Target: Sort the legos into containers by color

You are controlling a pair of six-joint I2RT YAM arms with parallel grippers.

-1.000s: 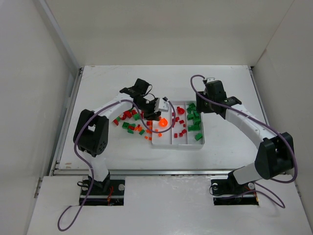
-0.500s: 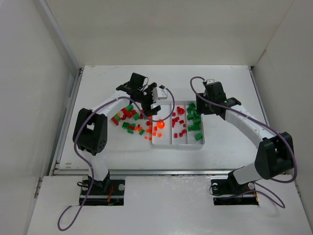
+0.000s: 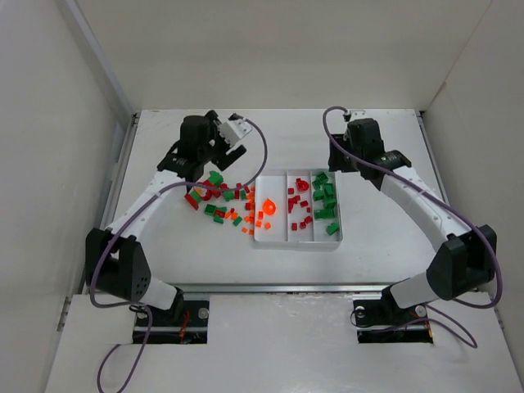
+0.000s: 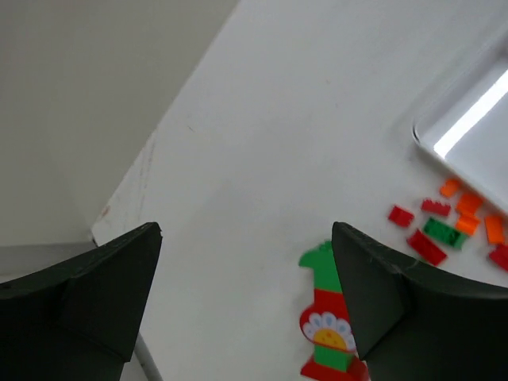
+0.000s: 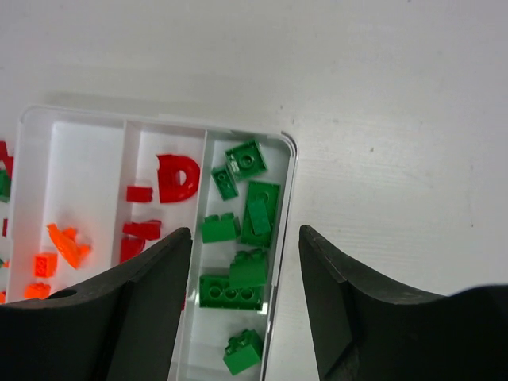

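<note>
Toward the table's far left, the left gripper [image 4: 246, 230] hangs with dark fingers spread wide and nothing between them. Just left of the shallow white three-compartment plastic tray [image 3: 296, 242] lie loose small red, green and orange plastic lego bricks [image 3: 219, 203]. The tray holds orange pieces [image 3: 267, 208] left, red pieces [image 3: 300, 205] in the middle and green pieces [image 3: 326, 201] right. Over the green pieces hovers the right gripper [image 5: 246, 232], fingers apart, gripping nothing.

No legible text, labels, numbers anywhere; only flower print on red-green lego stack [image 4: 325, 316].
</note>
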